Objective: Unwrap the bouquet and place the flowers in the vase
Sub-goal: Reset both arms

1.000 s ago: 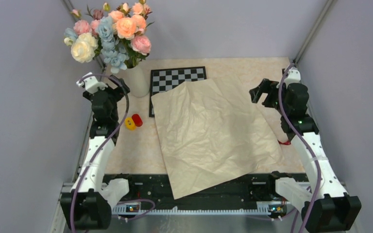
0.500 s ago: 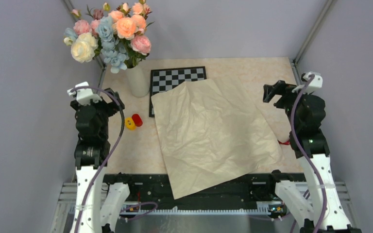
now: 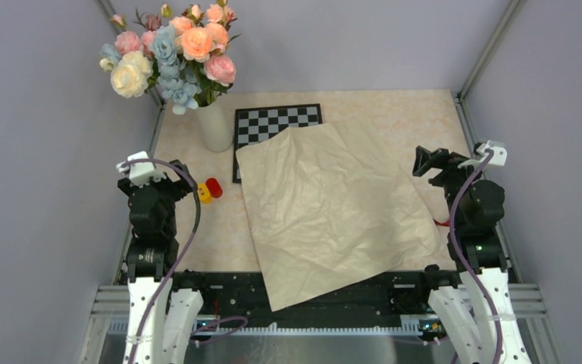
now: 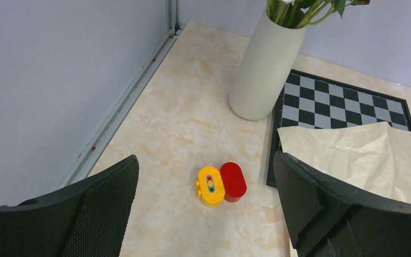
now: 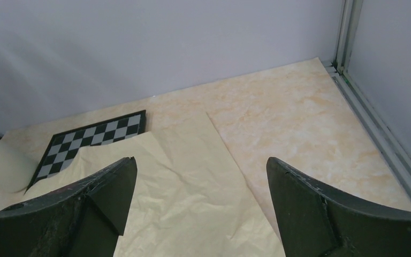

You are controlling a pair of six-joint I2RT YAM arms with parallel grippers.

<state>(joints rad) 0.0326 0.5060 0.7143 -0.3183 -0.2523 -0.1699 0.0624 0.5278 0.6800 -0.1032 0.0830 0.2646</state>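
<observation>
The marbled table (image 3: 394,106) carried a wide sheet of crinkled tan paper (image 3: 333,205), spread flat over part of the chessboard (image 3: 276,121). Only the overhead view showed its near corner past the table's front edge. The white vase (image 3: 215,127) stood far left, ahead of the left gripper (image 4: 204,160) and well apart from the right gripper (image 5: 200,160). Both grippers had their jaws spread wide, holding nothing. The flowers (image 3: 173,82) showed whole only from above; the left wrist view cut them to stems. That view showed the yellow block (image 4: 211,185) touching the red block (image 4: 233,181). A red scrap (image 3: 443,223) by the paper's right edge was too small to identify.
</observation>
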